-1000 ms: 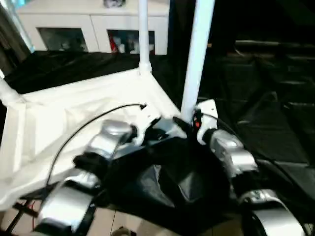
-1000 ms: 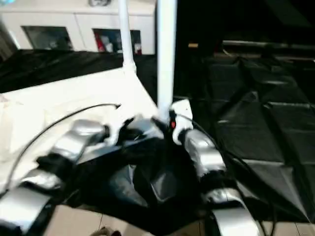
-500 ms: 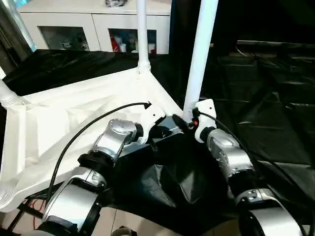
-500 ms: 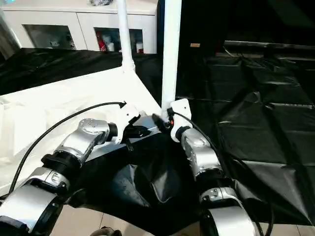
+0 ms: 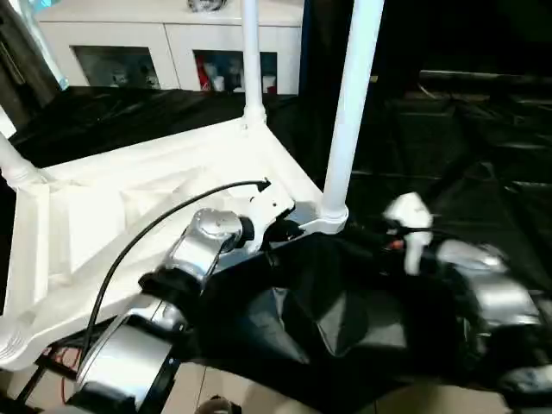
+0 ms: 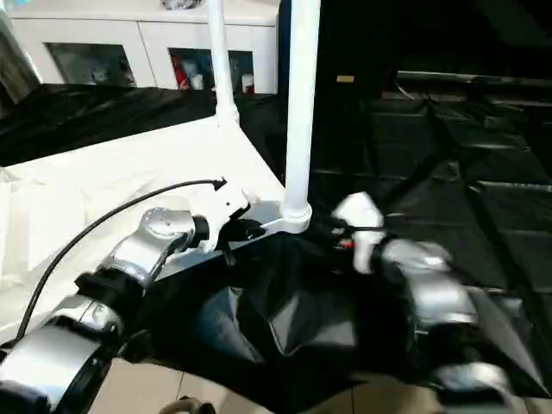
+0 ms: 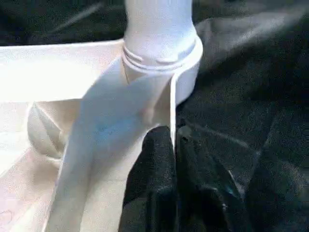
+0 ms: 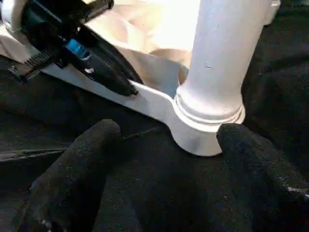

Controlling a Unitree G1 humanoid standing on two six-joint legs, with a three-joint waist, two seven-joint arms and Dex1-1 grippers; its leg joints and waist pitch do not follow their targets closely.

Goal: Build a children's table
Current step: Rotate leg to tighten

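Nearest, the two silver forearms reach forward over a black sheet (image 5: 345, 319) that drapes the surface below the robot. The right gripper (image 8: 164, 159) stands with its fingers (image 8: 82, 159) spread wide, holding nothing, just short of the corner socket (image 8: 203, 130) of the children's table (image 5: 147, 198); one finger lies beside the socket's base, and whether it touches cannot be told. The left gripper (image 7: 174, 145) is closed on the thin side rim (image 7: 171, 104) of the tabletop, pinching that rim just beside the same near corner socket. The table lies upside down on the black sheet, ribbed underside up, its near right corner toward the robot. A white leg (image 5: 349, 103) stands upright in that near corner socket. Farther on, a second leg (image 5: 251, 60) stands upright in the far corner socket, and a third leg (image 5: 13, 164) rises at the left corner, leaning out of view. Beyond the table, against the back, stands a white cabinet (image 5: 172, 52) with glass doors.
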